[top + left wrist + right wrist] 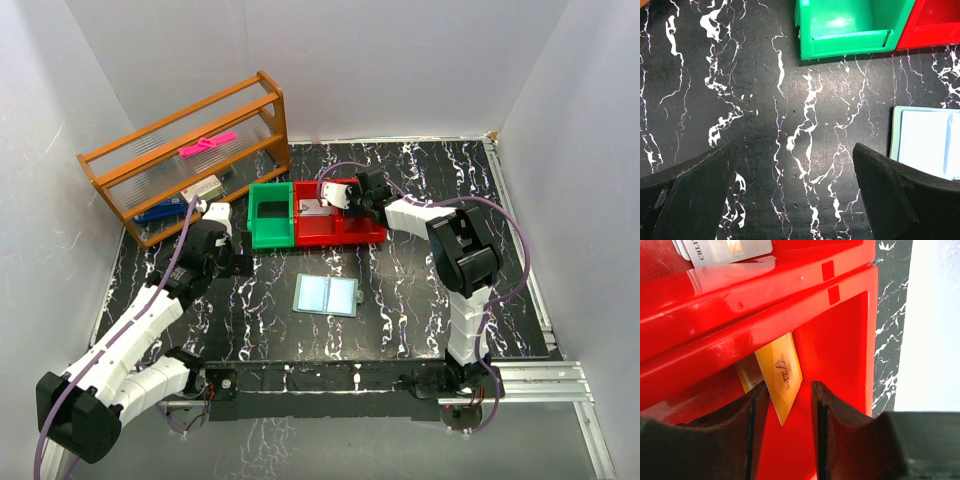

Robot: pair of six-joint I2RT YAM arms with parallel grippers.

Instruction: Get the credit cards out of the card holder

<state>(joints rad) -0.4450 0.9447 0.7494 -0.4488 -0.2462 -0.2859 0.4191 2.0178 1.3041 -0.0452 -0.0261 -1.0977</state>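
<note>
**Cards out, holder open.** The holder [327,294] lies flat and open at the middle of the table [420,300], both pale halves up. The red bin [342,239] sits at its 12 o'clock and the green bin [270,240] at its 11. The job looks largely done, with at least two cards out and in the red bin. From overhead both halves look plain, but whether a card is left in a pocket cannot be told.

The right gripper [789,386] hangs in the red bin, jaws narrowly parted. A gold card [782,372] stands tilted just beyond them and appears to lean on the bin's inner side. A sliver of red shows between its edge and the right finger, so it looks let go rather than pinched. The left gripper [794,150], at the holder's 10 o'clock, is spread wide and empty above bare table.

Only the right wrist view shows the gold card, and a grey card [722,247] with printed lettering at that frame's 11 o'clock. Overhead, the arm hides most of this. Only the left wrist view gives the holder's greenish edging up close, at its 3 o'clock.
</note>
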